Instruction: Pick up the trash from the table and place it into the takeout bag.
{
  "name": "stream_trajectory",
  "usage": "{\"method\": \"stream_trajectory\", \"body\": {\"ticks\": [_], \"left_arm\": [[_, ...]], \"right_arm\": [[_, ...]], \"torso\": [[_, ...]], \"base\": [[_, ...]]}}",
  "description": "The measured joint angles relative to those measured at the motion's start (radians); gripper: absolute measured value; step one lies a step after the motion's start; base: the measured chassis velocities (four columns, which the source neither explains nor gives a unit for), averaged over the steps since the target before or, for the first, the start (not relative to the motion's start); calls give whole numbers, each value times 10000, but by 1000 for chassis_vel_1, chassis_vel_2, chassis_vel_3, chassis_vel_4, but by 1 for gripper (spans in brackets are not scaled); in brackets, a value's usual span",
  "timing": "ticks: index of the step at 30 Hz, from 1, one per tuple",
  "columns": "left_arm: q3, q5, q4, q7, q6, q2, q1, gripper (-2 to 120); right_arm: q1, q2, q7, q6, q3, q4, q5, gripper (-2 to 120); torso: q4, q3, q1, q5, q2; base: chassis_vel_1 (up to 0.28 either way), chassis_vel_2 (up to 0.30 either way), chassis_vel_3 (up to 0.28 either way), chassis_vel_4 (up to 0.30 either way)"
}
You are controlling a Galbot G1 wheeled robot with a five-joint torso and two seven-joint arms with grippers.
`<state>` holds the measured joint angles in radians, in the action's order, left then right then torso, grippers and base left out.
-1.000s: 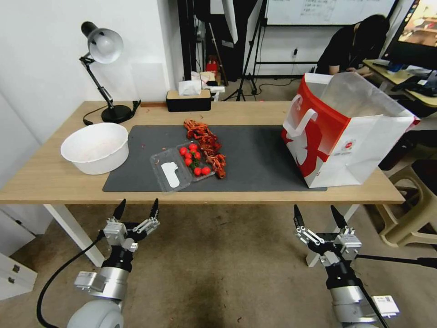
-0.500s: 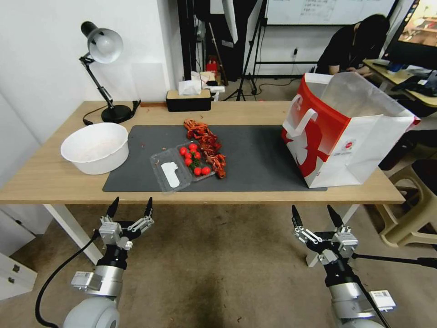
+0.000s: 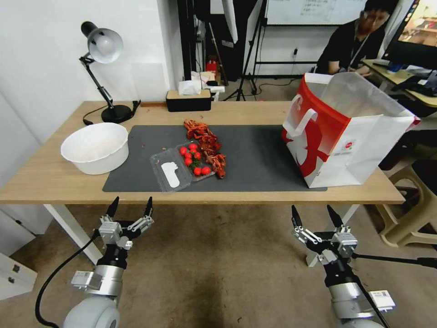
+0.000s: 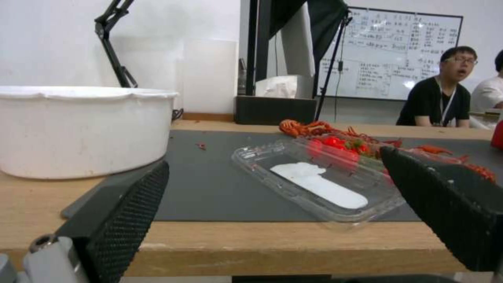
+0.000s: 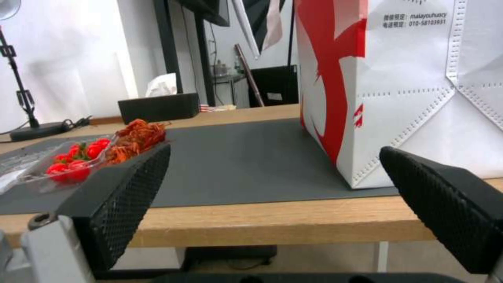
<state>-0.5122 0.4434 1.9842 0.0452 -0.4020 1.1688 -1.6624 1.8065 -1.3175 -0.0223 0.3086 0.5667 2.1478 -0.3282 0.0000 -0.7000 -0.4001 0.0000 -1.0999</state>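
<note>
Below the front edge of the counter (image 3: 54, 182), low in the frame, both end effectors wait with jaws spread wide and holding nothing — the left end effector (image 3: 130, 206) at lower left, the right end effector (image 3: 315, 216) at lower right. What trash I can see is the pile of red shells (image 3: 207, 146) at the middle of the dark mat (image 3: 255, 159), beside the clear tray of tomatoes (image 3: 182, 166); its long axis runs away from the robot, toward the upper frame. The takeout bag (image 3: 346, 132) stands open at the right. I judge the left end effector a little nearer to the shells — they lie ahead of it and to its right.
</note>
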Motion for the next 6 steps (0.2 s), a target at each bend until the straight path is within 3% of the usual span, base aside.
{"method": "stream_trajectory", "body": {"ticks": [6], "left_arm": [[4,6,4,5,7,-4,0,100]], "right_arm": [[0,-1,4,2,0,0,6,100]], "torso": [[0,0,0,-1,0]], "base": [[0,0,0,0]]}}
